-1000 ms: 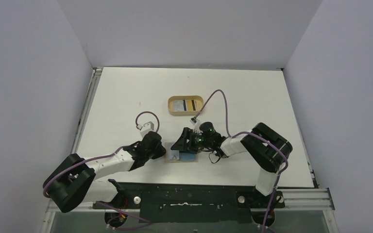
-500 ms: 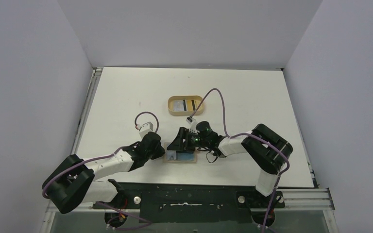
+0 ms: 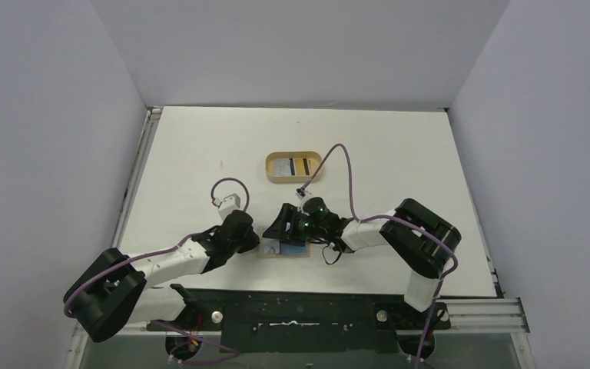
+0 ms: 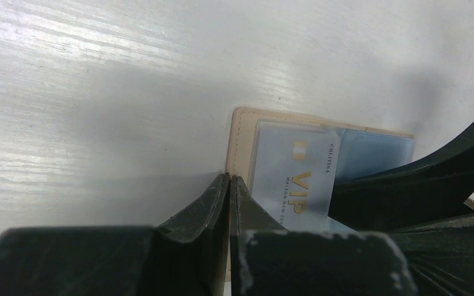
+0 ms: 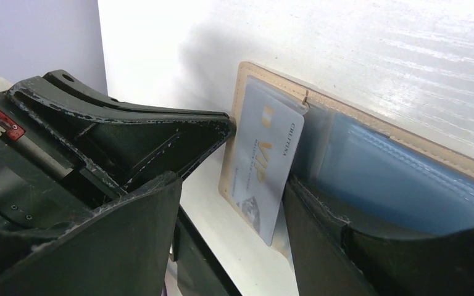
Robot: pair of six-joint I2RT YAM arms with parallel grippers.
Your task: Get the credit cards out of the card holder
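The tan card holder (image 3: 284, 250) lies flat near the table's front edge, also in the left wrist view (image 4: 242, 139) and the right wrist view (image 5: 370, 117). A light blue card (image 4: 296, 179) printed "VIP" sticks out of its left pocket (image 5: 262, 160). A bluish pocket (image 5: 395, 179) lies beside it. My left gripper (image 3: 256, 241) is shut, its tips (image 4: 229, 180) touching the holder's left edge. My right gripper (image 3: 280, 231) is open over the holder, its jaws either side of the blue card (image 5: 233, 185). No yellow-orange card shows in the holder.
An oval tan tray (image 3: 271, 167) with a raised rim stands behind the holder and holds flat items, one white and one with yellow stripes. The left gripper's black body (image 5: 117, 135) fills the space just left of the holder. The table's front edge is close.
My right gripper has moved only slightly left over the holder, next to my left gripper. The left arm has barely moved.
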